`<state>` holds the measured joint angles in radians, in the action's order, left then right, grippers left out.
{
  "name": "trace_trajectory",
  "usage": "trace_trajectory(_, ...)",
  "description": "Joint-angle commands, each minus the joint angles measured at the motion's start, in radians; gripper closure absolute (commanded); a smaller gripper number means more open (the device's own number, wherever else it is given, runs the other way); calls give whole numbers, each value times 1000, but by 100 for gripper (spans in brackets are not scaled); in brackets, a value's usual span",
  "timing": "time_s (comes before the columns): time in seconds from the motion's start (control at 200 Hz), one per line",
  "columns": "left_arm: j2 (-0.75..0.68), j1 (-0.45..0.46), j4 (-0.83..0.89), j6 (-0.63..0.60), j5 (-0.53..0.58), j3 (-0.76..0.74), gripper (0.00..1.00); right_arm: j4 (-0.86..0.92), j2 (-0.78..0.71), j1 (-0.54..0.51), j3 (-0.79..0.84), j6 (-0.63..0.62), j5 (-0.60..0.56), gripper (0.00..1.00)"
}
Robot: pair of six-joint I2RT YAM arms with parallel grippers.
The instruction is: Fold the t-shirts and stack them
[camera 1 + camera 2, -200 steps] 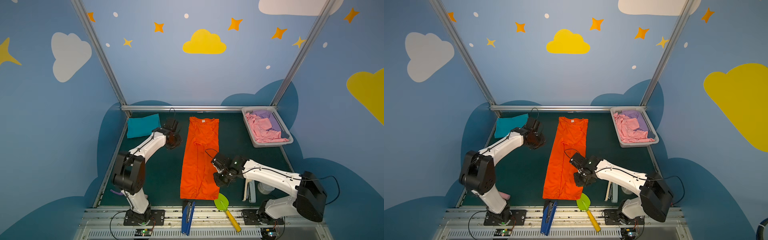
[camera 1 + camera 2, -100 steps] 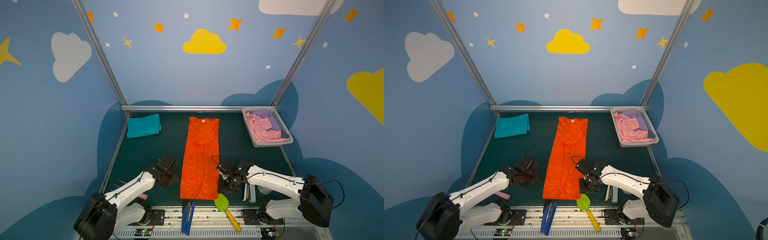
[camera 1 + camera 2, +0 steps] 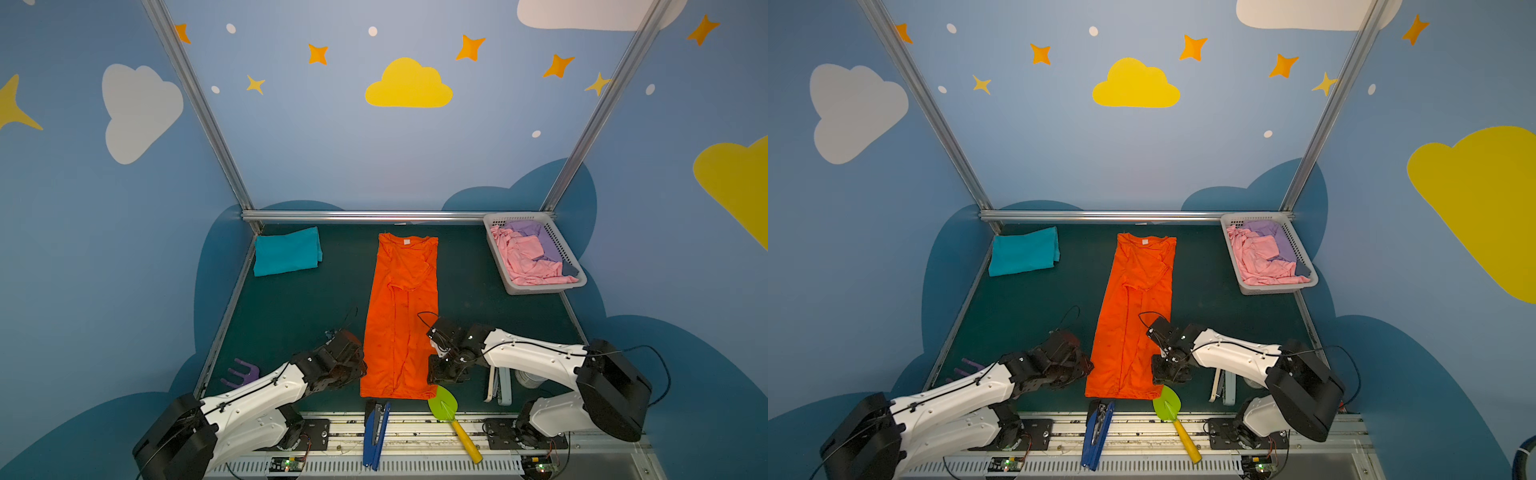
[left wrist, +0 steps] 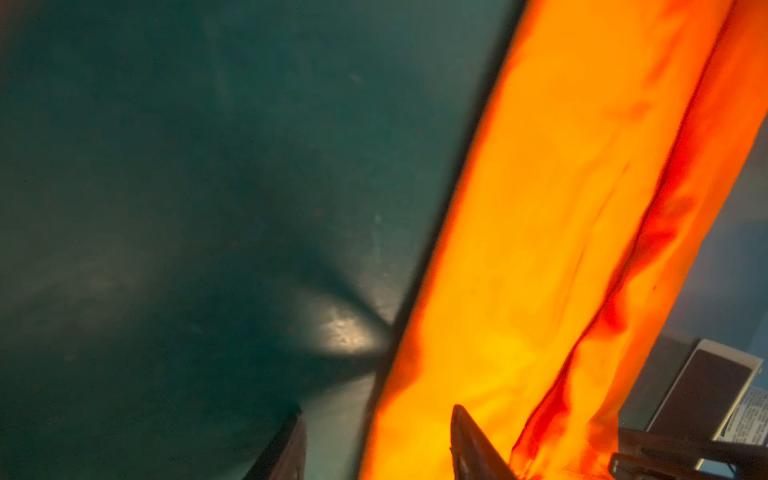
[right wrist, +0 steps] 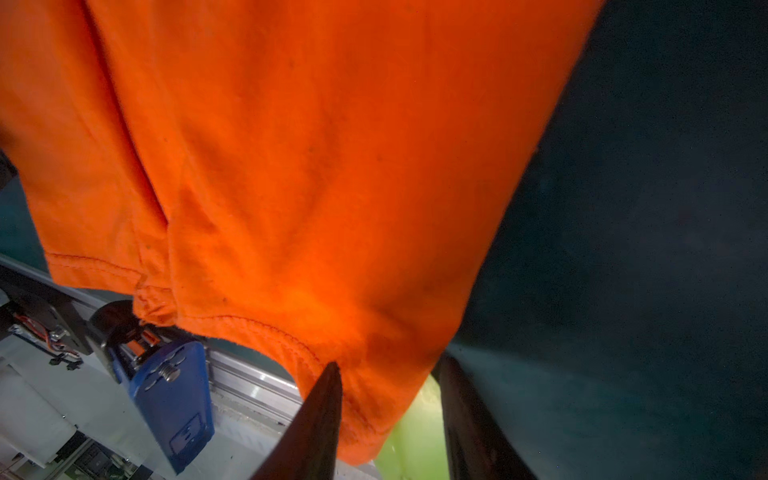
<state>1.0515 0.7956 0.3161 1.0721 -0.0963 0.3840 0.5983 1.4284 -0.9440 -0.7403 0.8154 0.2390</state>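
Where the left gripper (image 4: 378, 409) sits low at the near left side of the orange shirt (image 4: 561, 249), its two fingers (image 4: 469, 444) stand apart. One is over the bare desk (image 4: 166, 208) and one over the cloth, so the shirt's long edge runs between them. Opposite, the right gripper (image 5: 388, 361) is spread too, its fingers straddling the shirt's near right hem corner. The cloth lies loose in the gap, and a green scoop (image 5: 415, 436) shows just past that corner.

In both top views the two grippers flank the near end of the shirt, which lies folded into a long narrow strip down the middle of the desk, its white neck label (image 3: 407, 241) at the far end. A blue tool (image 3: 376, 428) lies on the front rail just beyond the hem. A folded teal shirt (image 3: 286, 251) lies well apart in the far left corner, and a white basket (image 3: 540, 289) of pink and purple cloth stands at the far right.
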Motion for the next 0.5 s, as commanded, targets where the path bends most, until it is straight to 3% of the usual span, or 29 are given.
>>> trace_trajectory(0.0,84,45,-29,53,-20,-30,48,-22,19,4,15,12,12,60)
trace_trajectory(0.185,160,133,-62,103,-20,-19,60,-45,27,4,24,23,19,65)
trace_trajectory(0.491,189,196,-28,134,-17,-4,82,-47,11,5,12,31,31,100)
